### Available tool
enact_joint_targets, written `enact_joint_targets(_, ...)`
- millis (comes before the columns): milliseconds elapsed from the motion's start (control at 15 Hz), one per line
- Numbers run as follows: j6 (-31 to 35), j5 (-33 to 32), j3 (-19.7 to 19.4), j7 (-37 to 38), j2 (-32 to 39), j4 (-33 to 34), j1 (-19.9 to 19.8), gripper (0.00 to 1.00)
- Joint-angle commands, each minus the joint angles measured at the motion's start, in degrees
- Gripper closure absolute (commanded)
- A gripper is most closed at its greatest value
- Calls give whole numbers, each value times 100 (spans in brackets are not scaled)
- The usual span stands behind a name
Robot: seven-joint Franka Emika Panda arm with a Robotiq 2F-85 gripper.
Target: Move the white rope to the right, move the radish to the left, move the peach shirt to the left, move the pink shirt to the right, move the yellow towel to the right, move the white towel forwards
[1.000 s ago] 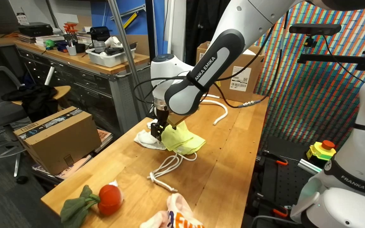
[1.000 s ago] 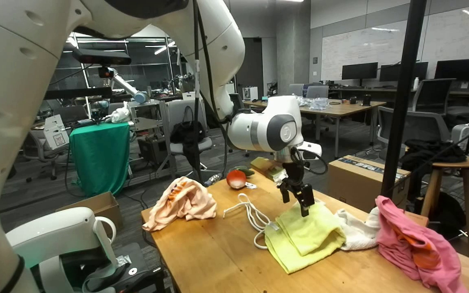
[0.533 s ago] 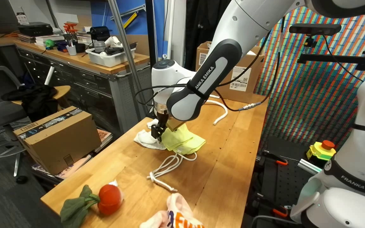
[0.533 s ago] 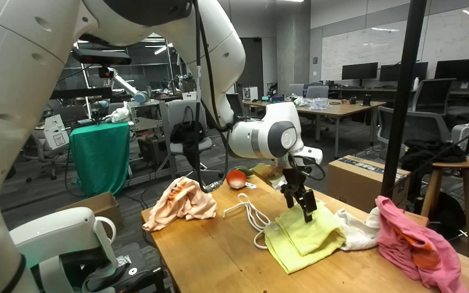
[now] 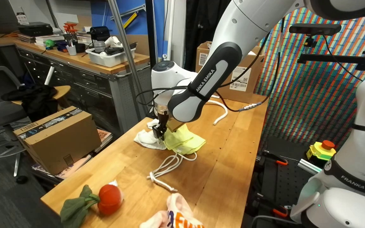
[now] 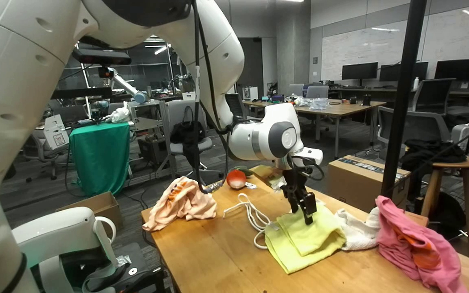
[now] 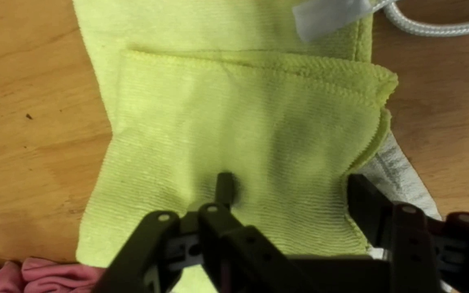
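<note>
- Reaching down with bent arm (image 6: 242,140) onto ribbed, folded yellow towel (image 6: 299,244), between looped cord (image 6: 252,214) at left and crumpled white towel (image 6: 358,231) at right in an exterior view.
- Straddling its stitched edge with gripper (image 7: 291,189) spread.

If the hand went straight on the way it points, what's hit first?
The yellow towel: the open hand points down at it and may be touching; depth is unclear. One side lines up with the cloth's edge, so the white towel could be met too.
</note>
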Motion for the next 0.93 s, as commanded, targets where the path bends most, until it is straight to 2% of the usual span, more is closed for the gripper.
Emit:
enact_joint_targets(0,105,-165,-154,253,22,14,130,55)
enact_joint_targets(267,78,-193,-182,324,10,12,126,85)
enact_joint_targets(400,5,-250,-255,385,-55,-2,163,94)
enact_joint_targets(533,-137,-380,-399,505,-157,-9,232,100)
enact_joint_targets(667,-347,-621,-567,659,-321,-37,297,95)
enact_joint_targets(867,-583,-1003,-699,889,-590,-107,301,95)
